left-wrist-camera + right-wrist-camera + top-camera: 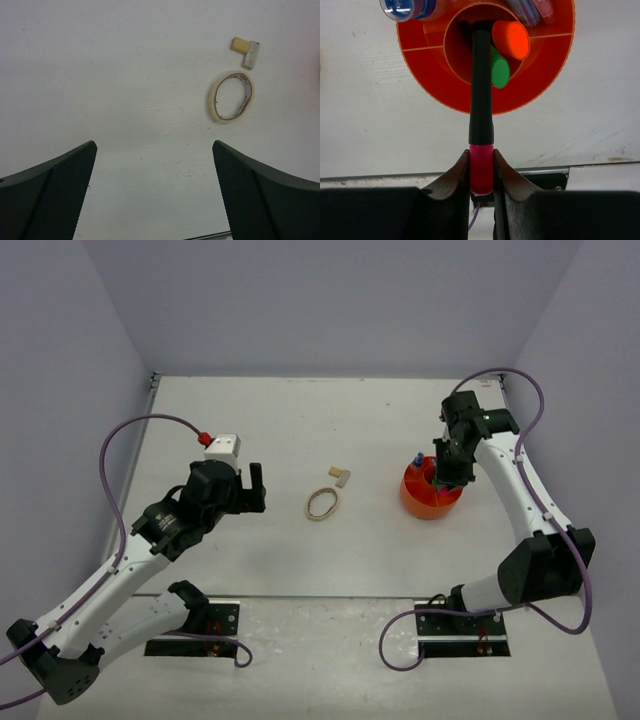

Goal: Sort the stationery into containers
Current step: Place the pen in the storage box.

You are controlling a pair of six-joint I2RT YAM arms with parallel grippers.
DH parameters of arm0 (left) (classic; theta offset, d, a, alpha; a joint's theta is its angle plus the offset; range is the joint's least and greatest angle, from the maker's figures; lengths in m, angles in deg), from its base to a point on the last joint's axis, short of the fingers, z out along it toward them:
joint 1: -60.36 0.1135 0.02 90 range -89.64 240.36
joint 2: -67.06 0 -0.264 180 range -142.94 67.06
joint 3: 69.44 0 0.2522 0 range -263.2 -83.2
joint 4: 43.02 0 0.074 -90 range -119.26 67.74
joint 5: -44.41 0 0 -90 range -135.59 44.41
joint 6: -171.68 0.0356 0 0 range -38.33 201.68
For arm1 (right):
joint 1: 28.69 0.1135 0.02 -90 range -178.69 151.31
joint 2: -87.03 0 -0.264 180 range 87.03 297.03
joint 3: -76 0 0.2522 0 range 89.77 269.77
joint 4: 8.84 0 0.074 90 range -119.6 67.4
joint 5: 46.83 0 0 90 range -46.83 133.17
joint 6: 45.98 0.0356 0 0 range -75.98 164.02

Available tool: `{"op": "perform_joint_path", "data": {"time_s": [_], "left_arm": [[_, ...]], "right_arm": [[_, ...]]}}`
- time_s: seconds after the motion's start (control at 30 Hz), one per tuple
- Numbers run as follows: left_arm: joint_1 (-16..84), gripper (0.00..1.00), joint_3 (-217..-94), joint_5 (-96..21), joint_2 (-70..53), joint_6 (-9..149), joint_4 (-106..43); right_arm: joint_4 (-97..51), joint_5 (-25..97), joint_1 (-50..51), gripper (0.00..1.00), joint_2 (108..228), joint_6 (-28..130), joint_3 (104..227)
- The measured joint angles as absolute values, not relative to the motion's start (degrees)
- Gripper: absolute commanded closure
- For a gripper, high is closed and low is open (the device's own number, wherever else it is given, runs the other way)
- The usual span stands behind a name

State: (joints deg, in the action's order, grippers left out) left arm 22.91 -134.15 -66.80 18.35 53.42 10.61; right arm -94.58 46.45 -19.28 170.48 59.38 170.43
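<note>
1. A white table [300,420] fills the floor of a booth with plain lavender walls [300,300]. Two arms rise from its near edge.
2. One white box [220,447] with a red knob sits on the left arm's wrist.
3. Left gripper [154,147]: its two fingers stand wide apart with nothing between them, over bare table.
4. Right gripper [481,155]: its two fingers are clamped on the pink end of one highlighter, directly above the pot.
5. One orange pot [420,65], low and round, has a central well and thin dividers in the outer ring. It stands at 3 o'clock of the table.
6. There are three black highlighters. The pink-ended highlighter [481,110] runs from the right fingers toward 12 o'clock, its far tip inside the well. The orange-ended highlighter [511,40] and the green-ended highlighter [500,72] stand in that well, touching its right side.
7. One blue-white pen [407,7] stands in the outer ring at 11 o'clock.
8. One tan tape roll [230,96] lies flat in an oval near the table's middle, at 3 o'clock from the left gripper and well apart from it.
9. One tan block [240,45] lies just beyond the roll at 12 o'clock, touching a small pale piece [251,54].
</note>
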Motion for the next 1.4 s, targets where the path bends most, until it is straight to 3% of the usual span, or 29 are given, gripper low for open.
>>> {"op": "perform_joint_path", "data": {"time_s": [0.4, 0.53, 0.7, 0.83, 1.0, 1.17, 1.4], "left_arm": [[22.91, 0.00, -133.88, -66.82, 23.59, 54.45, 8.98], [22.91, 0.00, -133.84, -66.82, 23.68, 54.47, 8.98], [22.91, 0.00, -133.38, -66.80, 23.86, 54.47, 8.94], [22.91, 0.00, -133.16, -66.80, 23.84, 54.47, 8.94], [22.91, 0.00, -133.16, -66.80, 23.86, 54.47, 8.89], [22.91, 0.00, -133.14, -66.80, 23.87, 54.47, 8.86], [22.91, 0.00, -133.11, -66.78, 23.95, 54.47, 8.61]], "right_arm": [[-95.39, 43.69, -19.28, 1.00, 173.88, 59.62, 170.20], [-95.43, 43.76, -19.31, 0.88, 175.19, 59.62, 170.37], [-95.73, 44.30, -19.32, 0.96, 176.85, 59.62, 172.14], [-96.65, 44.58, -19.32, 0.86, 177.72, 59.62, 174.07], [-97.24, 45.71, -19.32, 0.82, 177.96, 59.59, 176.13], [-98.17, 46.74, -19.32, 1.00, 179.17, 59.55, 177.24], [-98.85, 46.10, -19.32, 1.00, 179.98, 59.44, 177.27]]}}
